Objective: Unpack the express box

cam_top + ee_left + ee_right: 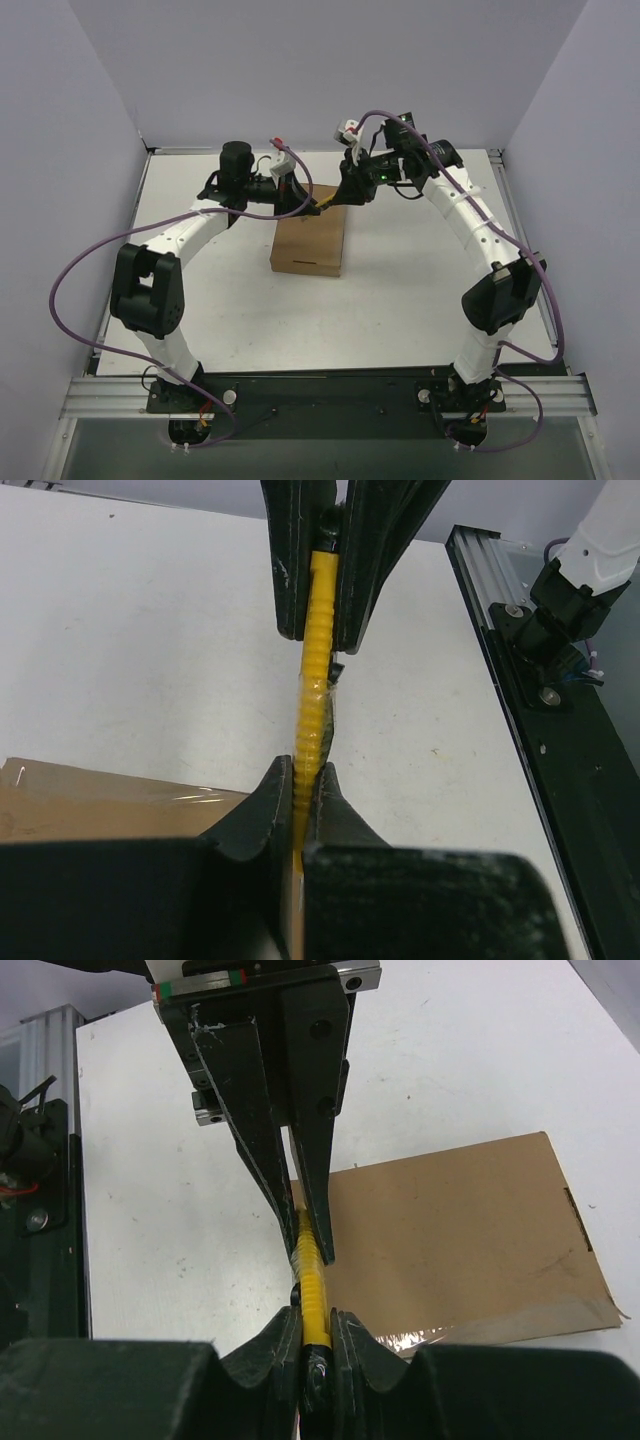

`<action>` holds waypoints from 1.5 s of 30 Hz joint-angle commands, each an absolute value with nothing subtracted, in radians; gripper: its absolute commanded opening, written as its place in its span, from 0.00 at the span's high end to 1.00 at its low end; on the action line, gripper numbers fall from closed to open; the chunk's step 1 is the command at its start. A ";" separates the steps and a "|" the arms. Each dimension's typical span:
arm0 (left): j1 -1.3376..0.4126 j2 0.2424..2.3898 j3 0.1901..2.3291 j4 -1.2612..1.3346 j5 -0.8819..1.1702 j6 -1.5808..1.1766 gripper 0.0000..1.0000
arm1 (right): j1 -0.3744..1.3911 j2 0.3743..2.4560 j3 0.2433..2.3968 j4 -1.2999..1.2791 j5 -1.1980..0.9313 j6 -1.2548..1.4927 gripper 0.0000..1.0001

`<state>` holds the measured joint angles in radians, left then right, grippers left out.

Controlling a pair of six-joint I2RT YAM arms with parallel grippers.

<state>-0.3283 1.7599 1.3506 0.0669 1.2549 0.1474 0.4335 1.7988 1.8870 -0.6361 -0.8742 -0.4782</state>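
The express box (309,242) is a flat brown cardboard mailer lying closed on the white table, sealed with clear tape along one edge. Above its far edge, a small yellow utility knife (328,201) is held between both grippers. My left gripper (313,206) is shut on one end of the knife (314,690). My right gripper (341,197) is shut on the other end (314,1285). In the left wrist view the box (100,802) lies lower left, under the knife. In the right wrist view the box (450,1235) lies to the right.
The white table (420,290) is walled by grey panels on three sides. An aluminium rail (320,396) with the arm bases runs along the near edge; it also shows in the left wrist view (505,630). Purple cables loop beside both arms.
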 commanded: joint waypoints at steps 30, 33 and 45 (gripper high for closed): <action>-0.321 1.858 1.381 0.673 1.318 -0.494 1.00 | 0.413 1.875 1.927 -0.503 -1.012 -0.239 0.57; -0.314 1.858 1.388 0.672 1.324 -0.499 1.00 | 0.407 1.871 1.918 -0.503 -1.017 -0.238 0.58; -0.316 1.865 1.394 0.664 1.318 -0.495 1.00 | 0.405 1.881 1.911 -0.509 -1.043 -0.244 0.87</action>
